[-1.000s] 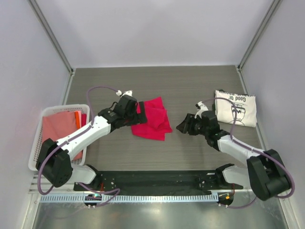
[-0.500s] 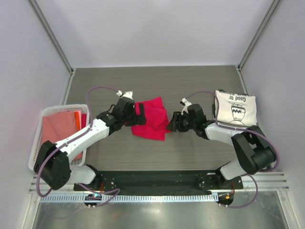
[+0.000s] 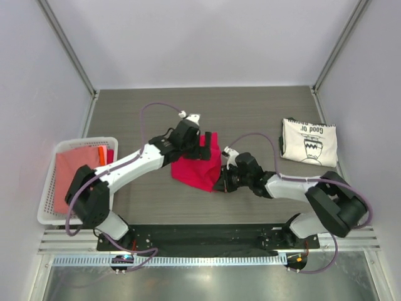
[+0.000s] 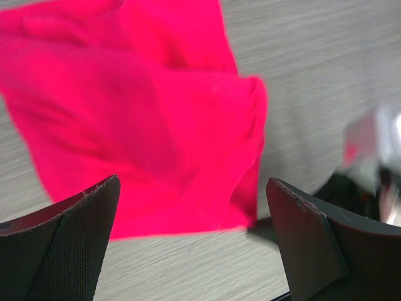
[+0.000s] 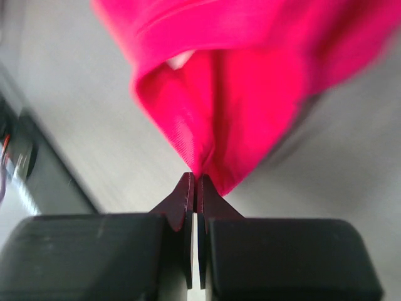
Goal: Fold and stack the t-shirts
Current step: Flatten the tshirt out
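- Reads "good ol" upside down on cream t-shirt [image 3: 309, 142].
- Soft, rumpled crimson-pink t-shirt [image 3: 197, 169], ribbed hem.
- Spread wide: left gripper [image 4: 193, 185].
- Pinched on that hem: right gripper [image 5: 195, 179].

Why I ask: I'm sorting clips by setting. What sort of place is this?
Probably a robotics lab test cell, not a home: a left arm and a right arm bolted at the near edge of a table, with blank walls closing it in.
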You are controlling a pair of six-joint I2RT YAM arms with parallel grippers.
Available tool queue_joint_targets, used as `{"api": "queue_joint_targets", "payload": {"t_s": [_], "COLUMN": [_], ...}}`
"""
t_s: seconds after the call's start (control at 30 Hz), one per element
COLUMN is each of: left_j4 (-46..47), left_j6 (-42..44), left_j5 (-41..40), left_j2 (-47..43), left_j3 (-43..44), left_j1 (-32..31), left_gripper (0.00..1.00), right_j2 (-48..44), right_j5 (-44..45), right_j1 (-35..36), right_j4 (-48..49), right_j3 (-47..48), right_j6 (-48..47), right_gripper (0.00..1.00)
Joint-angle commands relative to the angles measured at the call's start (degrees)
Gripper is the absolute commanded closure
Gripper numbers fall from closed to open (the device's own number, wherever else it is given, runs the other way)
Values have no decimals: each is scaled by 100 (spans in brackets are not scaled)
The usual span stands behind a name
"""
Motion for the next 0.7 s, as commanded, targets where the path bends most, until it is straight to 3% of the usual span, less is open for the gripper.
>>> {"api": "queue_joint_targets", "payload": {"t_s": [0.0,0.17,0.47,0.5,0.67], "left_j4": [-197,-1032,-1410,-1480,-1683], "left_j6": [322,402,393,393,331], "left_j5": [-291,-539,-635,-653,-899], "left_j2": [459,1549,2164,2305,2727], "left_j3": [795,1781,2493,2590,3064], "left_j1": [-378,-757,-1179,-1179,-1188], "left_gripper": [0,8,5,11,25], "right_j2": [-672,-1718,-2694,-2730,-2827], "right_j5": [103,534,1097,1106,1167], "right_j1": [296,296,305,305,305], "right_j4": [246,360,97,88,18], "right_j3": [-568,-1211,-1563,-1581,-1590], "right_j6": [113,430,545,553,545], "right_gripper": [99,99,99,99,99]}}
